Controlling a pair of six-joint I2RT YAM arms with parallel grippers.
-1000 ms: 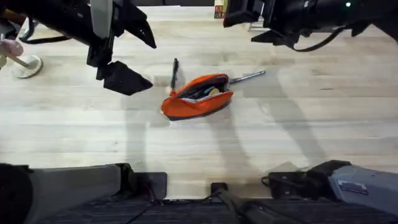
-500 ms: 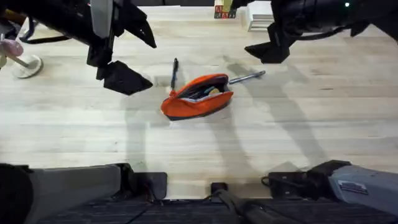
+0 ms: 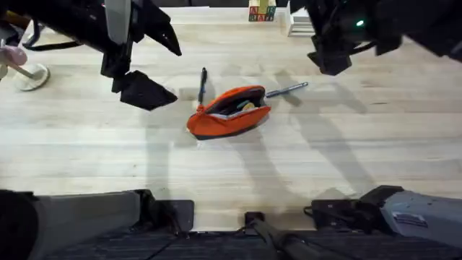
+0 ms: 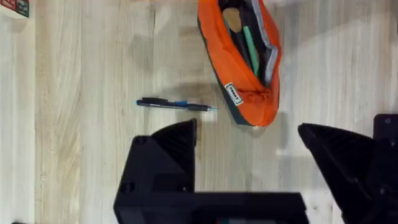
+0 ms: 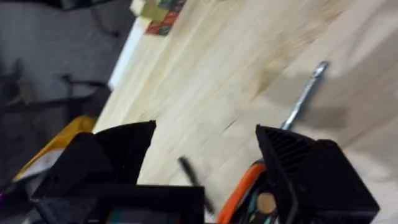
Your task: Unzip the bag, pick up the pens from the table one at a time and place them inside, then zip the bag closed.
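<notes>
With the orange pouch (image 3: pixel 229 112) lying unzipped at frame centre, the silver pen (image 3: pixel 286 89) pointed up-right from its right end, nearest the spread, empty right claw (image 3: pixel 328 61) hovering just upper-right of it.

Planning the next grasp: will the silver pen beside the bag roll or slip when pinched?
Silver pen looks slim, round and metallic, so probably rolls if nudged sideways and may slip between pads. It lies flat on the table, touching the bag, so a low pinch is likely needed.

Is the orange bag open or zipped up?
Open. The bag gapes along its top, and things inside show through the gap in the left wrist view.
</notes>
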